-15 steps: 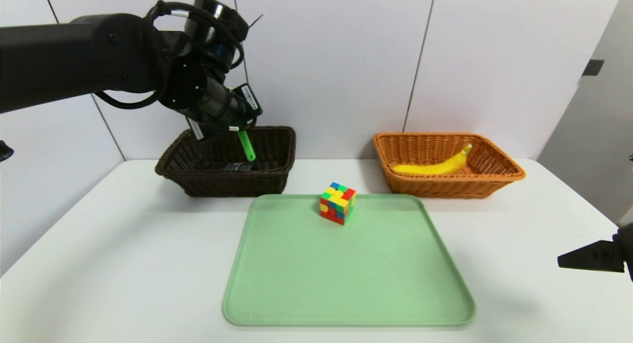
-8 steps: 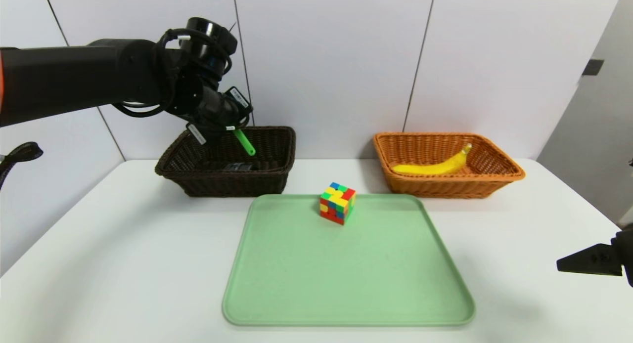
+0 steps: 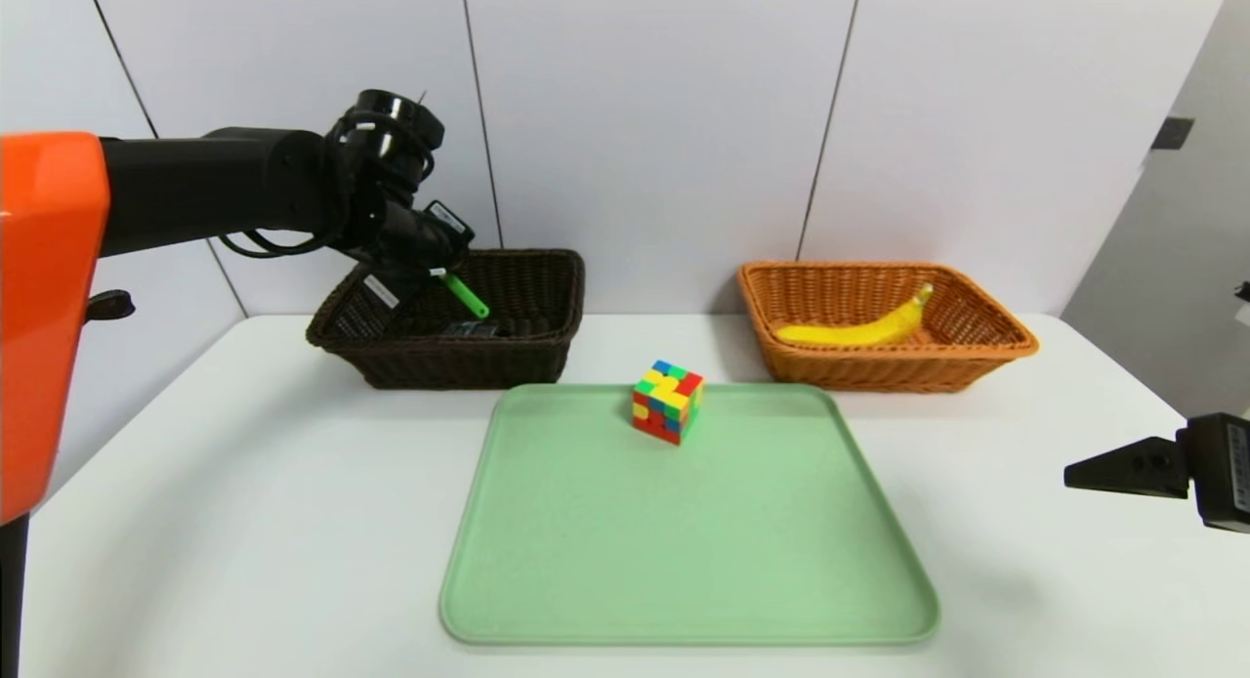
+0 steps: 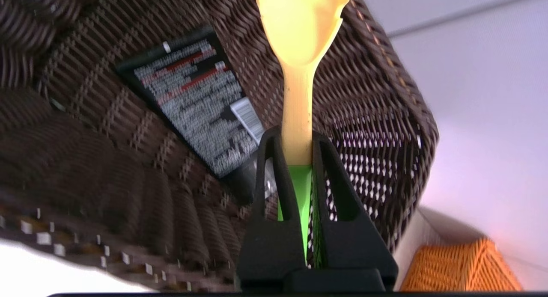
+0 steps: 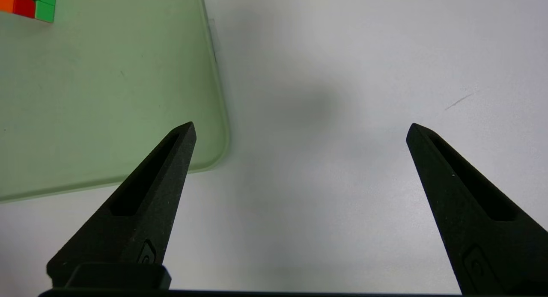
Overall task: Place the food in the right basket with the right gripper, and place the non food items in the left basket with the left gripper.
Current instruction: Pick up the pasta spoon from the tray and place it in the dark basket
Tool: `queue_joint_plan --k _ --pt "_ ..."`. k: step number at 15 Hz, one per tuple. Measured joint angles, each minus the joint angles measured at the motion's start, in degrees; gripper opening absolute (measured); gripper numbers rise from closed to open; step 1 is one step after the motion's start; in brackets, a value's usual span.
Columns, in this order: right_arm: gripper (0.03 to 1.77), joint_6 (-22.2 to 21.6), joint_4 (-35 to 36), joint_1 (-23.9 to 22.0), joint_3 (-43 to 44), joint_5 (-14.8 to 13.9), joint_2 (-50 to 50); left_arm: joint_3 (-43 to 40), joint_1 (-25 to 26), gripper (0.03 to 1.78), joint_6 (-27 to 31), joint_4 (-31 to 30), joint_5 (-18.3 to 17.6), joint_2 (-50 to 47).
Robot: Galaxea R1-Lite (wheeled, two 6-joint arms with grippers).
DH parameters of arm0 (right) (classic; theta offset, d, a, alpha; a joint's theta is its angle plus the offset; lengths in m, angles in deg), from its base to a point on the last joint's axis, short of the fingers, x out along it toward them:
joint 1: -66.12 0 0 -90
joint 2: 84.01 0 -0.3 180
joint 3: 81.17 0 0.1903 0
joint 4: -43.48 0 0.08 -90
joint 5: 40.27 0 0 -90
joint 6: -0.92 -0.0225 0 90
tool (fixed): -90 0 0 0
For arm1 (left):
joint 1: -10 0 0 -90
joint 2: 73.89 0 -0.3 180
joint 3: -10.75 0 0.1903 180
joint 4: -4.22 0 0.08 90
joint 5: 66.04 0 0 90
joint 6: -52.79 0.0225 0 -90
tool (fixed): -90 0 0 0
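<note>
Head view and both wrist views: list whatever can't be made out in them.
- Wooden fork's tines: cut off by the left wrist view's edge.
- Black tube with grey label: its fine print is too small and blurred in the left wrist view; its underside faces the dark brown wicker basket.
- Multicoloured puzzle cube: mostly cut off by the right wrist view's edge.
- Yellow banana's underside: hidden by the banana itself in the head view.

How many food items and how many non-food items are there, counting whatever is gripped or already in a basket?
Food: 1, the curved yellow banana
Non-food: 3, the multicoloured puzzle cube, the wooden fork with a green handle and the flat black tube with printed text
Total: 4
</note>
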Motion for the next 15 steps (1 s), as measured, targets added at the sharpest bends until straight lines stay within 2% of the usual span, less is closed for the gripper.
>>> queue_joint_plan --k 12,13,15 --pt "1.7 -0.26 -0.15 0.02 -0.91 -0.13 -0.05 0.0 0.93 0.12 -1.56 -1.26 -0.1 3.45" --pt "1.7 -0.23 -0.17 0.05 -1.11 -0.22 -0.4 0.0 0.93 0.2 -1.56 -1.21 -0.01 3.56" --pt "1.7 -0.17 -0.37 0.09 -1.38 -0.35 -0.99 0.0 0.99 0.54 -1.6 -1.21 0.02 3.71"
